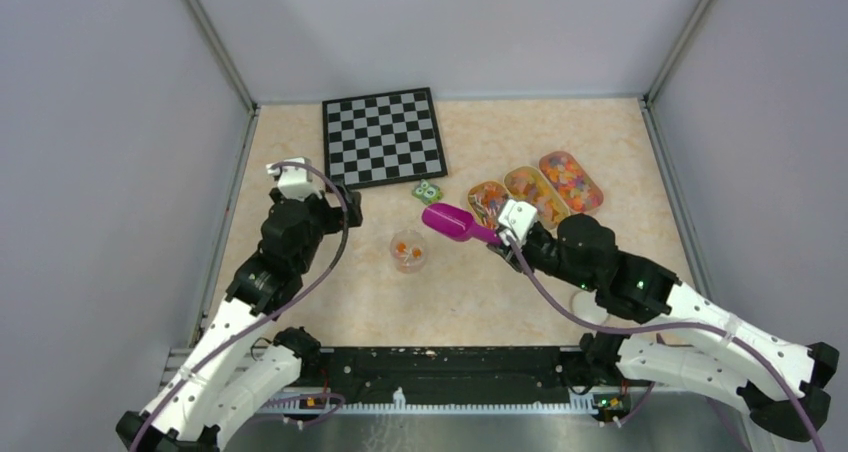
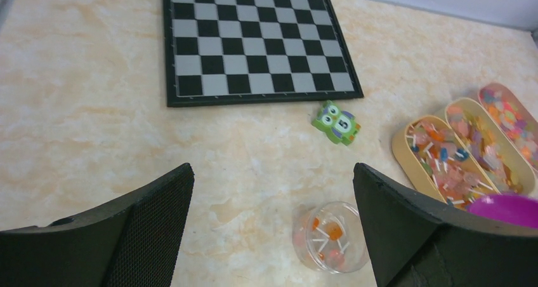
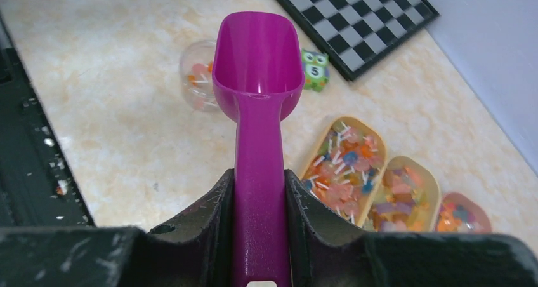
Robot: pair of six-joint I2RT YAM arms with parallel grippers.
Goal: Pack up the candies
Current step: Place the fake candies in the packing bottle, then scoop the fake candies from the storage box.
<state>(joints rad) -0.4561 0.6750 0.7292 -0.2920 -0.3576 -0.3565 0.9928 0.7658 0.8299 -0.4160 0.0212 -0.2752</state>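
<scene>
Fingers (image 3: 203, 217) of the right gripper (image 3: 260, 198) are clamped on the handle of a magenta scoop (image 3: 257, 65). The scoop's long axis runs straight out from the jaws. Seen from above it points left and slightly away from the arm bases, with the bowl leading and raised off the table (image 1: 620, 142). The bowl is empty. The left gripper (image 2: 273, 173) hangs with its jaws spread wide and nothing between them.

To the right of the left gripper and beside the scoop's tip stands a small clear cup (image 1: 408, 252), upright. It holds a few of the candies (image 2: 330, 233), orange and red.

To the right of the scoop, three long oval trays (image 2: 398, 150) lie side by side with their sides touching. Their long axes are parallel and run diagonally, from far-left to near-right in the top view. Each is heaped with more multicoloured candies, mostly orange, red and yellow with some blue.

A small green owl block (image 2: 337, 122) lies between the trays and the chessboard (image 1: 383, 137). The chessboard lies flat at the far side of the table, one corner near the owl.
</scene>
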